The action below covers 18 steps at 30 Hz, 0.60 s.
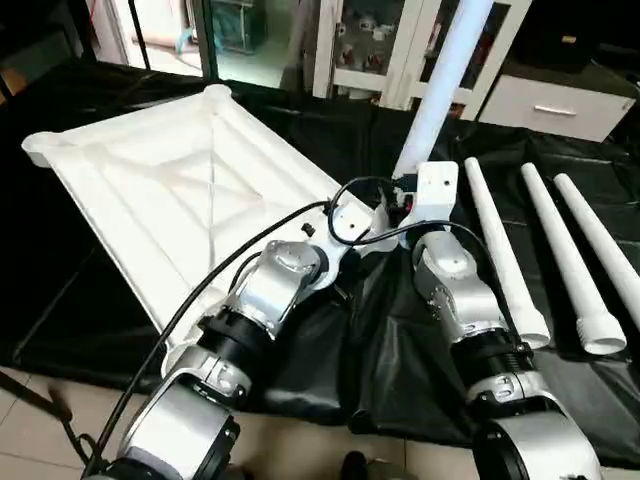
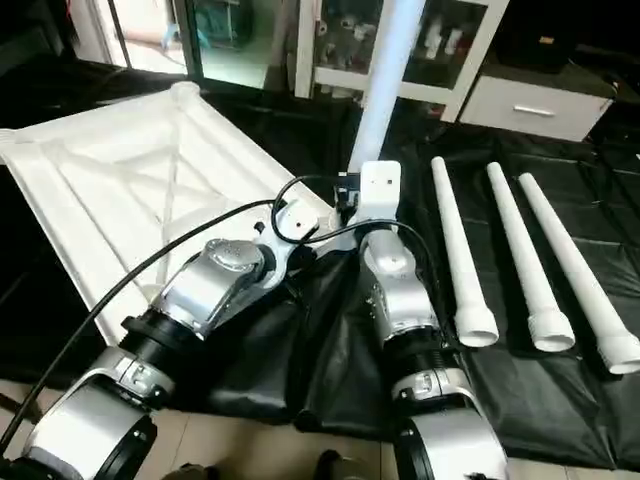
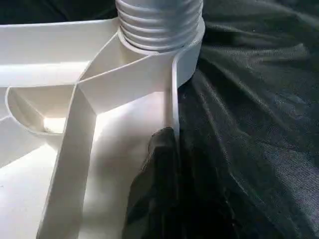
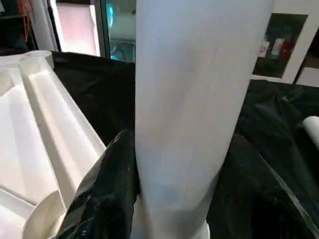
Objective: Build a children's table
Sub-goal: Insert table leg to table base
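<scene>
The children's table top point(image 1: 150, 190) lies upside down on the black sheet, ribs facing up. One white leg point(image 1: 445, 75) stands upright in the top's near right corner socket point(image 3: 187, 55). Its threaded end point(image 3: 159, 25) shows several turns above the socket. My right gripper point(image 4: 179, 169) is shut on this leg, a black finger point(image 4: 107, 184) on each side. My left gripper point(image 3: 162, 144) is shut, and one fingertip point(image 3: 159, 164) rests against the inner face of the top's rim just below that socket. Three more legs point(image 1: 505, 250) point(image 1: 565, 255) point(image 1: 605, 245) lie side by side to the right.
The black sheet point(image 1: 400, 340) is bunched under my forearms and ends at the table's near edge above a tiled floor point(image 1: 40, 440). White cabinets with glass doors point(image 1: 380, 40) and a white drawer unit point(image 1: 555, 100) stand behind the table. A black cable point(image 1: 200, 290) loops along my left arm.
</scene>
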Available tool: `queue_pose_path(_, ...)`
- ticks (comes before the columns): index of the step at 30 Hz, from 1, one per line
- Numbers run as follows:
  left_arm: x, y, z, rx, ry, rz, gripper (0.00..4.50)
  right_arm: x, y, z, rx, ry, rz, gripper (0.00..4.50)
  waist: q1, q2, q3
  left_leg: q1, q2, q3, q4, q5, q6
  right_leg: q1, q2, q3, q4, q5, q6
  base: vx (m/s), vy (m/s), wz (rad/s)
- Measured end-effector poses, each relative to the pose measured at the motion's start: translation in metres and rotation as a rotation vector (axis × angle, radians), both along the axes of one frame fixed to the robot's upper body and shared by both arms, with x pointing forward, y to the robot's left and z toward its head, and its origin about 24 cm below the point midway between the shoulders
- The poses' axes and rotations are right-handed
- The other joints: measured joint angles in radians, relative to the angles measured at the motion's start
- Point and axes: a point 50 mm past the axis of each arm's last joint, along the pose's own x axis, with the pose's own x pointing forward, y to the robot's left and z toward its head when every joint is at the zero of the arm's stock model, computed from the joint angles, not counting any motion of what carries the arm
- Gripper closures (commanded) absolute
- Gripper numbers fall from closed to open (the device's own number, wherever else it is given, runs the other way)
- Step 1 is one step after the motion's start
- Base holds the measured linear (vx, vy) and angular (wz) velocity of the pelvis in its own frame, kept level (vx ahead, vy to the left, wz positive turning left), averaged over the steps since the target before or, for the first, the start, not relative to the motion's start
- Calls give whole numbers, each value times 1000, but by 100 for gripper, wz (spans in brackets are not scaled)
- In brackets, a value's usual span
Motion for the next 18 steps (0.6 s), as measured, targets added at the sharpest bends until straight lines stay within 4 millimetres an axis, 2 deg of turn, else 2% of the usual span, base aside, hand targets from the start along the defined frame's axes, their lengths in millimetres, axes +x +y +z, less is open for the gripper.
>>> queue_pose_path(1,0,1,0,1,-1,1,450,0,0,0,3,-4,2,267,0,0,0,0,0,0,0,0,0,-1,0,1,1,1,0,0,0,0)
queue_pose_path(2,0,1,0,1,-2,2,450,0,0,0,3,-7,8,212,0,-1,0,0,0,1,0,0,0,-1,0,1,3,1,-1,0,0,0)
queue_pose_path(5,0,1,1,-3,-2,-4,450,-1,-2,-4,-1,-1,34,198,3,-1,-1,0,0,2,1,0,0,-2,0,3,6,6,-1,0,0,0)
queue_pose_path(7,0,0,4,-13,-9,-16,450,-9,-4,-24,-6,58,46,181,11,-2,0,-5,0,6,2,0,0,-9,0,7,7,25,-3,0,0,0)
queue_pose_path(10,2,4,7,-15,-26,-18,450,-9,-5,-21,-11,47,90,157,12,-4,1,-6,0,15,9,4,-1,-16,-1,21,17,61,2,0,0,0)
queue_pose_path(18,2,14,17,-20,-89,-93,450,-25,-25,-9,-61,-13,159,87,26,-5,0,-27,7,25,9,9,6,-51,1,23,43,53,6,6,-5,1)
